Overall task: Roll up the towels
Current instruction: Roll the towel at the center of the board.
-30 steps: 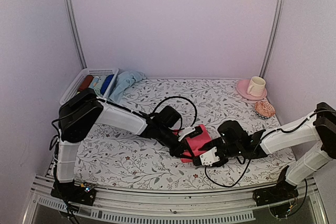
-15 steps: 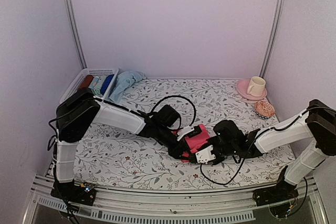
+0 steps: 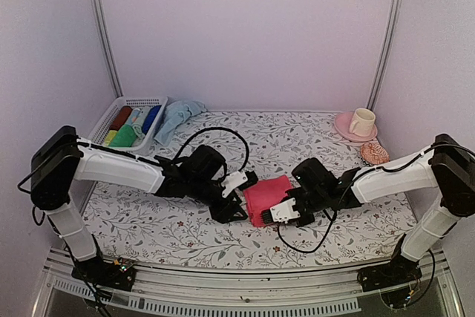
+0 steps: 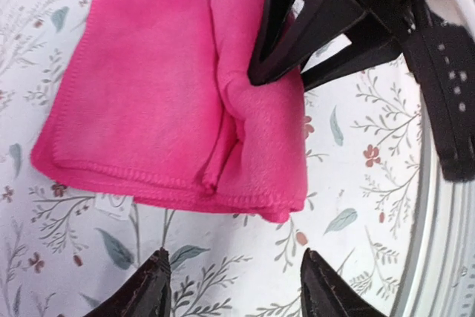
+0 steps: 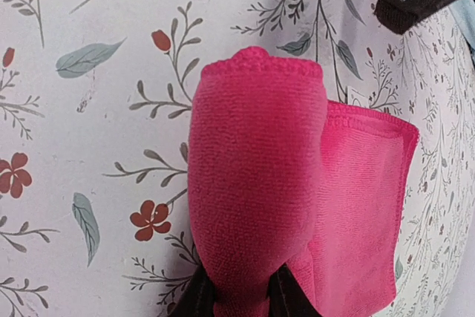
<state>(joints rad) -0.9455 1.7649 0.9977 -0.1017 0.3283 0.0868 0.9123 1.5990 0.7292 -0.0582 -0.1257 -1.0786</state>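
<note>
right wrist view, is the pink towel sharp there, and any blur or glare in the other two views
Right wrist view: the bright pink terry towel is sharp, loops visible, no glare. Left wrist view: it looks softer, blurred pale arc at right edge. Top external view: soft even light, lilac cast, faint shadows.

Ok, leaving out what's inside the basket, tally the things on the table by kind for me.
Towels: 2 (pink towel, pale blue towel)
Basket: 1
Cup: 1
Plate: 1
Small patterned object: 1
Total: 6
</note>
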